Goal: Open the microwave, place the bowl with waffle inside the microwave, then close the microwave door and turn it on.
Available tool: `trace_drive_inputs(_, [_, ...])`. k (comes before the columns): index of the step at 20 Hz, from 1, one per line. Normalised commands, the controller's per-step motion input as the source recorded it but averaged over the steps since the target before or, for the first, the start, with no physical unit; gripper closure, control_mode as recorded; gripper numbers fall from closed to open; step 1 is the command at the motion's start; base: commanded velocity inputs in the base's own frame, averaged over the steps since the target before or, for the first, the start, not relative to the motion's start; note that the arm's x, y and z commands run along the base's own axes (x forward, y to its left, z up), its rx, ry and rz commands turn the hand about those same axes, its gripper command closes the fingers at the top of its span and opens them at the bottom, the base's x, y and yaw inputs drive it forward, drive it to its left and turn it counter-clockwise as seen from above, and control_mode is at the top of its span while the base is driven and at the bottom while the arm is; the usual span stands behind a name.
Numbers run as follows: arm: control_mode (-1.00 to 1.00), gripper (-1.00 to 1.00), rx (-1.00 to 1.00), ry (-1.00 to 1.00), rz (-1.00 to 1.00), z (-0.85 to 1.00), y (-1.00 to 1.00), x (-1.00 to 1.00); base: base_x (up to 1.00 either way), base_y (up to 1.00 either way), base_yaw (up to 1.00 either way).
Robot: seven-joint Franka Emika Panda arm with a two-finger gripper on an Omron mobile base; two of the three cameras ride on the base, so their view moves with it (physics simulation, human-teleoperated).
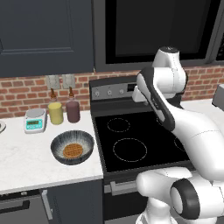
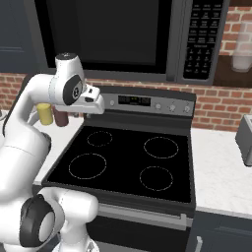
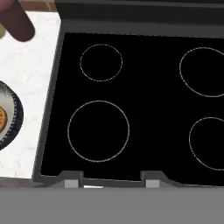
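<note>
The microwave (image 1: 157, 33) hangs above the stove, and its door (image 2: 106, 34) with the black glass window is shut. Its keypad (image 2: 199, 42) is on the right of the front. The dark blue-grey streaked bowl (image 1: 72, 147) sits on the white counter left of the stove, with the golden waffle (image 1: 73, 151) inside it. The bowl (image 3: 8, 116) also shows at the left edge of the hand view. My gripper (image 3: 111, 180) is open, with nothing between its fingers. It hovers high over the stove, pointing down at the cooktop, well to the right of the bowl and below the microwave.
The black stove (image 1: 131, 144) has four rings and a knob panel (image 2: 147, 102). A yellow bottle (image 1: 55, 112), a dark red bottle (image 1: 72, 109) and a kitchen scale (image 1: 35, 120) stand behind the bowl. A toaster (image 2: 245, 140) sits on the right counter. A dark cabinet (image 1: 43, 35) hangs at the upper left.
</note>
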Motion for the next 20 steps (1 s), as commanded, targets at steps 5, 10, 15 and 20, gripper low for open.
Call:
trace_drive_inputs(5, [-1.00,-1.00,0.00,-0.19,0.00,0.00,-0.01,-0.28,0.00,0.00,0.00])
trace_drive_inputs(10, [-1.00,-1.00,0.00,-0.39,0.00,0.28,-0.38,-0.76,0.00,0.00,0.00])
trace_drive_inputs(15, [-1.00,-1.00,0.00,-0.49,0.00,0.48,-0.59,-0.74,0.00,0.00,0.00])
trace_drive_inputs(20, [-1.00,-1.00,0.00,-0.48,-0.01,0.72,-0.50,-0.54,0.00,0.00,0.00])
